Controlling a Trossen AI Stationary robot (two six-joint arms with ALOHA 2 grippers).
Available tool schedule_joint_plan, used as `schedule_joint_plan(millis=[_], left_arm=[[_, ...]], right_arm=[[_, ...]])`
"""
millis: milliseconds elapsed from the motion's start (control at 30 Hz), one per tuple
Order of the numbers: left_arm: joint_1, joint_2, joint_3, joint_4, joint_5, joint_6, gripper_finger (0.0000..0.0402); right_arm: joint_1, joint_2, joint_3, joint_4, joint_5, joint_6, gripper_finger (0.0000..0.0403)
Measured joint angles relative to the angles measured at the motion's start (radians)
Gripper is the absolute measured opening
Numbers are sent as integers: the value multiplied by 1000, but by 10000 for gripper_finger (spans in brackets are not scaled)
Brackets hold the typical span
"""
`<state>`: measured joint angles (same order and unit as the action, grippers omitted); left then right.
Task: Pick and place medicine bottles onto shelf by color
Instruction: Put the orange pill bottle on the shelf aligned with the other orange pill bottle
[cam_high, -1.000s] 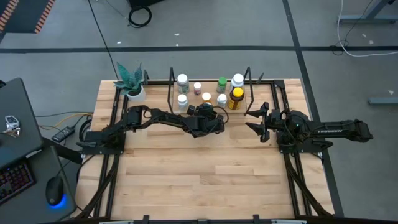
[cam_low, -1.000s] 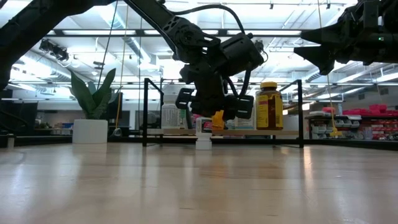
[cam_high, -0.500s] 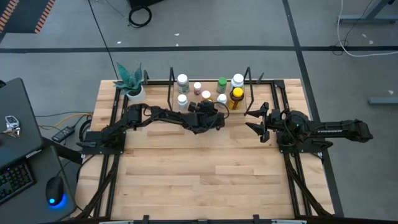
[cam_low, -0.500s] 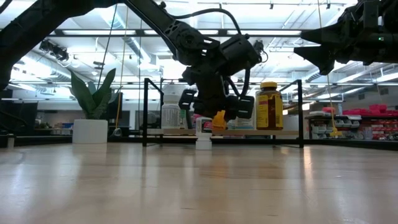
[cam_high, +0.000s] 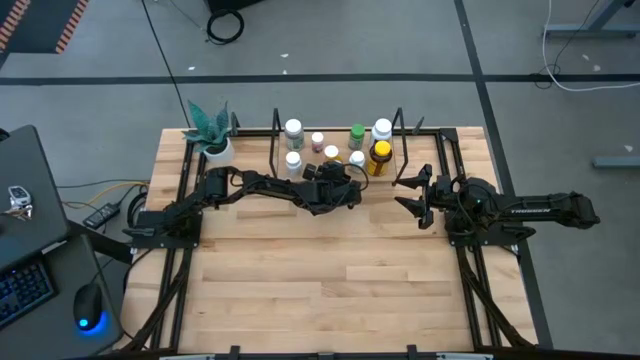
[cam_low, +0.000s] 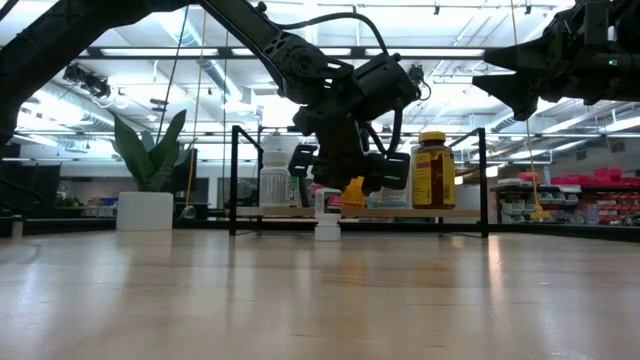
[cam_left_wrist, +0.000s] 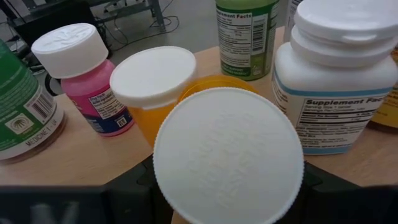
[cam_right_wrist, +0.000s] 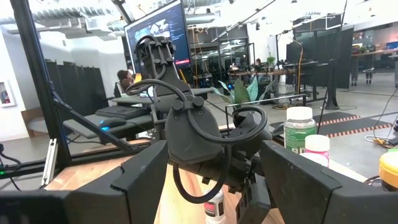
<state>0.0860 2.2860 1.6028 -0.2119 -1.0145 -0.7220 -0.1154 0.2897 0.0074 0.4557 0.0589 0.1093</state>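
Both arms matte black w/ chunky rounded joint housings. Left arm (cam_high: 250, 188): black cable loops over wrist. Right arm (cam_high: 520, 210): small white lettering on forearm. Left gripper (cam_low: 345, 172) & right gripper (cam_high: 412, 196): black angular fingers.

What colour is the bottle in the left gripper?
Orange with a white cap; left wrist view shows it best.

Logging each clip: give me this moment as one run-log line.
left end effector: shut on orange bottle, at shelf front | right end effector: open, waiting right of shelf | stage: placing
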Motion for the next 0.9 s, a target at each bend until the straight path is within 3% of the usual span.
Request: schedule_joint_plan(millis=[467, 900], left_arm=[[-1, -1, 0, -17, 17, -2, 198], [-5, 6, -5, -31, 47, 3, 234]], right_arm=[[0, 0, 0, 0, 0, 0, 265], [0, 0, 0, 0, 0, 0, 265]])
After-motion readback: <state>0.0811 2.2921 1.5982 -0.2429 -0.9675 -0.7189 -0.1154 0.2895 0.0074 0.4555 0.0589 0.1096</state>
